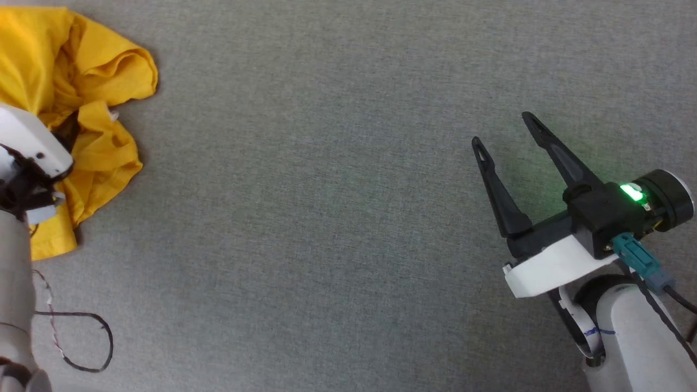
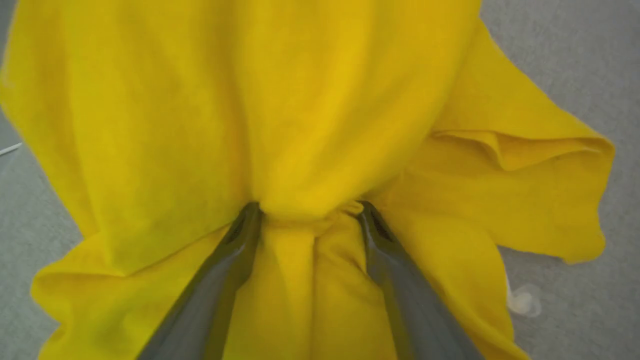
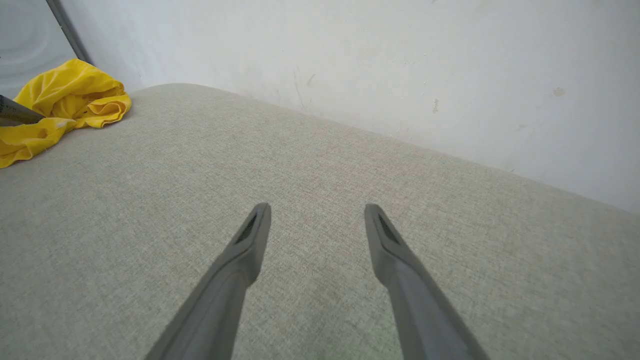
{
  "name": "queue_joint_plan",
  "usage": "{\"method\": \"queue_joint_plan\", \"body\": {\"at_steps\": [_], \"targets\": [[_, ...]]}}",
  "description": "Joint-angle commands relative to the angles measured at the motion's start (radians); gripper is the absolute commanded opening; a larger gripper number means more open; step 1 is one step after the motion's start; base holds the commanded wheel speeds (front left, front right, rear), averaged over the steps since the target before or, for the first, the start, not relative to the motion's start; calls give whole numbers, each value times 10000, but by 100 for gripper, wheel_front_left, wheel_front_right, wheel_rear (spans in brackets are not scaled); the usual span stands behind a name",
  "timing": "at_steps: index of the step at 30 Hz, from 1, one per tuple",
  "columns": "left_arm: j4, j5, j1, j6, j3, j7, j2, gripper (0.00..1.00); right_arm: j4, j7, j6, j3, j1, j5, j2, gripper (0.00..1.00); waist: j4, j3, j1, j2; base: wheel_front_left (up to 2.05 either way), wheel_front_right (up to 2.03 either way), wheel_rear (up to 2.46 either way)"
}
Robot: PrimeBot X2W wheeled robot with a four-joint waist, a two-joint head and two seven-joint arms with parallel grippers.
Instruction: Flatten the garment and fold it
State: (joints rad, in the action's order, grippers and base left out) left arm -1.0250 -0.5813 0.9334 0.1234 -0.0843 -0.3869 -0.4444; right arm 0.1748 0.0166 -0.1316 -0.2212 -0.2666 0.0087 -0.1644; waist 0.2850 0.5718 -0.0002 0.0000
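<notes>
Barely started: garment (image 2: 325, 100) crumpled in a heap, a bunch of it between the tips of my wide-open left gripper (image 2: 309, 212), not clamped; right gripper (image 1: 503, 128) wide open, empty, garment well off to its left; flattening, folding all remain.

I can read no text, label, brand or number on any of my feeds. The nearest thing to writing is a small blue pen mark (image 1: 596, 331) on the pale forearm (image 1: 637, 337), well behind the fingers of the right gripper (image 1: 502, 127). It is a scribble I can't make out as any letter or figure.
</notes>
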Motion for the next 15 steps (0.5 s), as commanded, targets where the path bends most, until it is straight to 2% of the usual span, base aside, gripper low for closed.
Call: {"method": "queue_joint_plan", "body": {"at_steps": [1, 3, 5, 6, 9, 15], "targets": [[-449, -24, -203, -12, 151, -487, 197, 100, -53, -79, 9, 11, -161, 56, 12, 100, -119, 49, 2, 0, 0, 0, 0], [-754, -85, -195, 0, 234, -1051, 189, 100, -106, -110, 9, 3, -165, 65, 38, 100, -167, 22, 2, 0, 0, 0, 0], [-763, -58, -172, 23, 373, -1177, 141, 27, -154, -129, 9, 6, -178, 70, 66, 100, -202, -24, 2, 0, 0, 0, 0], [-651, -40, -156, 33, 420, -980, 101, 0, -188, -141, 9, 5, -182, 77, 84, 100, -217, -66, 2, 0, 0, 0, 0], [-300, 123, -151, 53, 636, -237, -42, 0, -322, -216, 9, 2, -176, 93, 148, 100, -234, -274, 2, 0, 0, 0, 0], [450, 566, 15, 64, 918, 1939, -462, 0, -730, -519, 9, -20, -73, 184, 391, 100, -279, -1078, 2, 0, 0, 0, 0]]}}
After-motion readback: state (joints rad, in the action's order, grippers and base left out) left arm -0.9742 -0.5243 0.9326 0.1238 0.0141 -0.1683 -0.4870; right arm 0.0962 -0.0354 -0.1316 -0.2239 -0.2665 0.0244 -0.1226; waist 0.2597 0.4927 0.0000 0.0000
